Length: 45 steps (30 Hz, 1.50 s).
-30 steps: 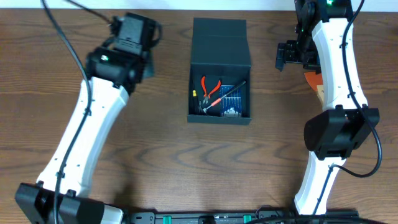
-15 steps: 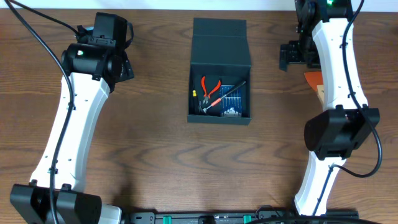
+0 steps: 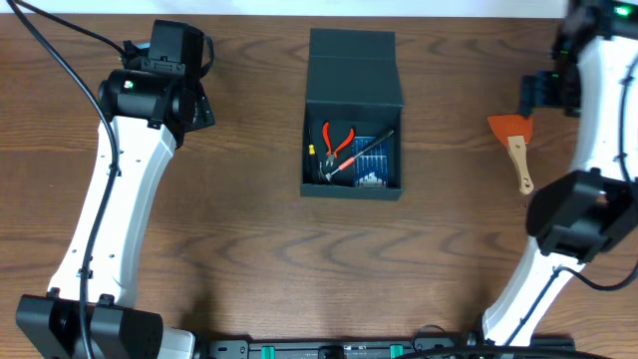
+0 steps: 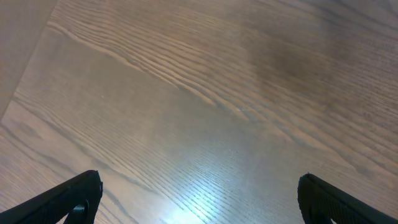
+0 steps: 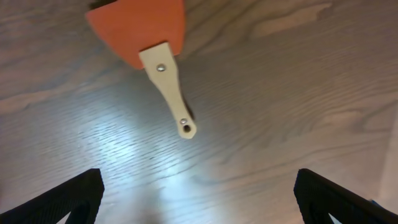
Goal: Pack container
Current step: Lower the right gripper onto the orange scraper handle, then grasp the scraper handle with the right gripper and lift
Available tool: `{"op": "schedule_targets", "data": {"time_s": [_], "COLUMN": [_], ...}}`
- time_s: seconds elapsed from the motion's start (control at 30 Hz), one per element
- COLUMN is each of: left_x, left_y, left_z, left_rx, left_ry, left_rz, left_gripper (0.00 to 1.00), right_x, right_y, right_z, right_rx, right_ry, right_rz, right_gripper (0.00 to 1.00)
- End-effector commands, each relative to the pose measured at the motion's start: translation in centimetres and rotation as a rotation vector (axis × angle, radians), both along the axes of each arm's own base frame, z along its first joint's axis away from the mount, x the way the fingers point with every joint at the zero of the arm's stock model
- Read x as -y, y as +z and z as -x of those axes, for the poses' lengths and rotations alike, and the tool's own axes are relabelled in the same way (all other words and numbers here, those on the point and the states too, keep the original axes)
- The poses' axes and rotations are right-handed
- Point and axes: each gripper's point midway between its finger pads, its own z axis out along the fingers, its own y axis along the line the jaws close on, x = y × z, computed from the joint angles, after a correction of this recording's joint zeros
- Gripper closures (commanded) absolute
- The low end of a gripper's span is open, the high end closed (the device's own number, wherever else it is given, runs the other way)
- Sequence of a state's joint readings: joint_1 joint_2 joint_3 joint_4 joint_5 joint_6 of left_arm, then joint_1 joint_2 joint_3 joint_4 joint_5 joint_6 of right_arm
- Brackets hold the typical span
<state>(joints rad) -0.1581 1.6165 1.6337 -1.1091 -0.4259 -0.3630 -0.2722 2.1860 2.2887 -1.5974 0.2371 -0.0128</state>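
Since the orange scraper (image 3: 514, 145) is the one tool lying loose on the counter (image 3: 259, 249), the step in hand looks like a pick-up by the right arm. The right fingers (image 5: 62, 199) are spread wide and hold nothing. In the right wrist view they hang above bare wood on the handle's side of the scraper, not yet over it. The pale handle (image 5: 169, 87) is the better thing to grip, because the blade (image 5: 140, 28) lies flat and thin against the wood. The wrist should move over the middle of the handle and turn until the fingers straddle it crosswise. Then it should sink until the tips almost meet the counter before closing.

The container (image 3: 351, 70) stands open at the middle of the counter, well apart to the left of the scraper, with its lid folded back on the far side. Red pliers (image 3: 339, 140) and a blue bit case (image 3: 371, 160) already lie inside, so the scraper should go in low and level on top of them.

The left fingers (image 4: 68, 199) are also parted and empty, over bare wood far to the left, clear of the route.
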Motion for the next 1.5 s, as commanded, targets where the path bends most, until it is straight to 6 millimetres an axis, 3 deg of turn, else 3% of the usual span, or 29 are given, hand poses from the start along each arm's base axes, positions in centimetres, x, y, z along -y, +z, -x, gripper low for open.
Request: {"op": "schedule_targets", "data": {"time_s": [0.0, 0.2, 0.4, 0.63, 0.8, 0.97, 1.2, 1.47], "left_x": [-0.4, -0.4, -0.4, -0.4, -0.4, -0.4, -0.4, -0.4], "left_y": [0.0, 0.0, 0.0, 0.0, 0.0, 0.0, 0.0, 0.0], "left_z": [0.1, 0.1, 0.1, 0.1, 0.1, 0.1, 0.1, 0.1], "left_rx": [0.0, -0.001, -0.001, -0.001, 0.0, -0.001, 0.0, 0.0], "left_ry": [0.016, 0.016, 0.016, 0.016, 0.016, 0.016, 0.016, 0.016], "left_rz": [-0.012, -0.012, -0.012, -0.012, -0.012, -0.012, -0.012, -0.012], "left_gripper": [0.02, 0.01, 0.01, 0.02, 0.01, 0.01, 0.01, 0.01], "right_x": [0.6, 0.9, -1.3, -3.5, -4.2, -3.6, -5.2, -4.9], "right_y": [-1.7, -6.5, -12.7, -17.0, -18.3, -18.4, -18.4, -18.4], "right_z": [0.3, 1.0, 2.1, 2.5, 2.2, 2.0, 1.4, 1.4], "right_rx": [-0.006, -0.03, -0.107, -0.14, -0.145, -0.149, -0.13, -0.106], "right_ry": [0.06, 0.106, 0.197, 0.31, 0.373, 0.376, 0.401, 0.213], "right_rz": [-0.117, -0.237, -0.267, -0.223, -0.189, -0.141, -0.163, -0.133], "right_gripper": [0.01, 0.01, 0.01, 0.01, 0.01, 0.01, 0.01, 0.01]}}
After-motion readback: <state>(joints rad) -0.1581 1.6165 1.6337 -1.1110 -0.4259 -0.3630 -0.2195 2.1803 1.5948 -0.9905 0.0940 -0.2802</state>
